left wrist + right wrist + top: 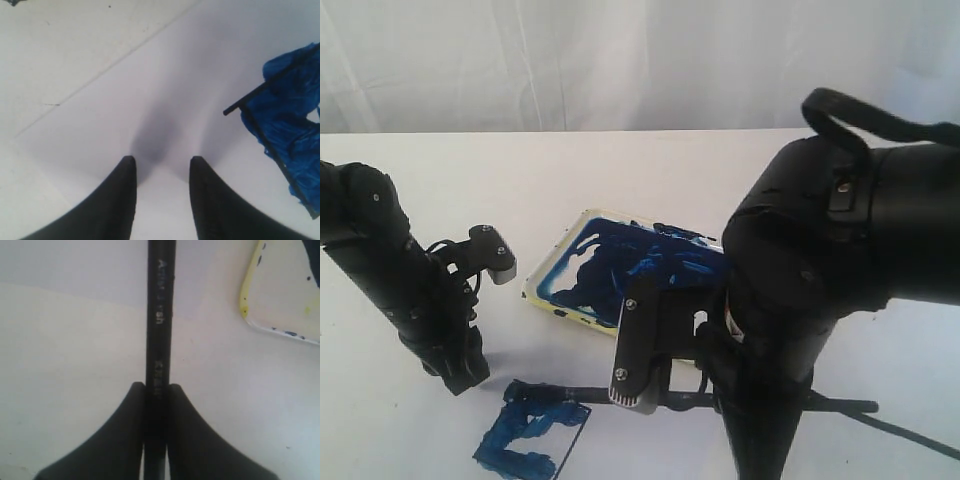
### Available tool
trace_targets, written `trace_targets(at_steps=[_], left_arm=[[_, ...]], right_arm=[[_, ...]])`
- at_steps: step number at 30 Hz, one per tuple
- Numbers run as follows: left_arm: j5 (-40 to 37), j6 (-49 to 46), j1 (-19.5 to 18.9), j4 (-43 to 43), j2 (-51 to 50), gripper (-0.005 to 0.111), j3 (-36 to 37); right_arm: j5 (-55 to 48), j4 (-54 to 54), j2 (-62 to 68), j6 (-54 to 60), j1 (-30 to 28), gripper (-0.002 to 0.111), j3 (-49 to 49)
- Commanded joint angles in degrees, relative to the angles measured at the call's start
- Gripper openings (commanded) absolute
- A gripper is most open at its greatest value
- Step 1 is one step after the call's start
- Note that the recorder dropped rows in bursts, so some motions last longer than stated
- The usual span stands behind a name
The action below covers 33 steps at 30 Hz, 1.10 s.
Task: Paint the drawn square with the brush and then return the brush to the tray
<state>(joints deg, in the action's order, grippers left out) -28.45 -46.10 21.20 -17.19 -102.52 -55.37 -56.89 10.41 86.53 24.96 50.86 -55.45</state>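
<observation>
The drawn square (pixel 533 437) lies at the front of the white table, most of its inside smeared blue; the left wrist view shows its black outline and blue smear (pixel 290 125). The black brush (pixel 620 393) lies almost level just above the table, its tip end over the square's top edge. My right gripper (pixel 156 390) is shut on the brush (pixel 160 315), whose handle runs straight out between the fingers. The white tray (pixel 545 285) with a yellowish rim, smeared dark blue, sits behind the brush; its corner (pixel 250 300) shows beside the handle. My left gripper (pixel 161 165) hovers open over bare table, left of the square.
The bulky right arm (pixel 840 260) covers the tray's right end and the right front of the table. The left arm (pixel 410 290) stands at the left edge. A white curtain (pixel 570 60) hangs behind the table.
</observation>
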Motion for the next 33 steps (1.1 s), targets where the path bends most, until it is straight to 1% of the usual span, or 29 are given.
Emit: trace_targets(at_steps=[1, 8, 14, 18, 23, 27, 29, 33], left_arm=[[-2.5, 0.3, 0.1, 1.3, -1.1, 0.042, 0.7], [-2.5, 0.3, 0.1, 1.3, -1.1, 0.042, 0.7], [-2.6, 0.3, 0.1, 1.3, -1.1, 0.042, 0.7], [-2.6, 0.3, 0.1, 1.3, -1.1, 0.042, 0.7], [-2.6, 0.3, 0.1, 1.3, -1.1, 0.042, 0.7], [-2.6, 0.3, 0.1, 1.3, -1.1, 0.042, 0.7], [-2.6, 0.3, 0.1, 1.3, -1.1, 0.042, 0.7], [-2.6, 0.3, 0.1, 1.3, -1.1, 0.042, 0.7]], right_arm=[[-0.4, -2.0, 1.1, 1.7, 0.0, 0.000, 0.2], [-0.8, -1.6, 7.0, 0.1, 0.0, 0.000, 0.2], [-9.4, 4.2, 7.0, -3.6, 0.0, 0.000, 0.2], [-10.3, 4.6, 6.6, -3.8, 0.0, 0.000, 0.2], [-7.9, 4.6, 2.8, -3.2, 0.0, 0.000, 0.2], [-4.0, 4.4, -0.2, -3.2, 0.0, 0.000, 0.2], [-2.1, 4.1, -0.4, -3.2, 0.0, 0.000, 0.2], [-1.4, 3.1, 2.0, -2.8, 0.0, 0.000, 0.2]])
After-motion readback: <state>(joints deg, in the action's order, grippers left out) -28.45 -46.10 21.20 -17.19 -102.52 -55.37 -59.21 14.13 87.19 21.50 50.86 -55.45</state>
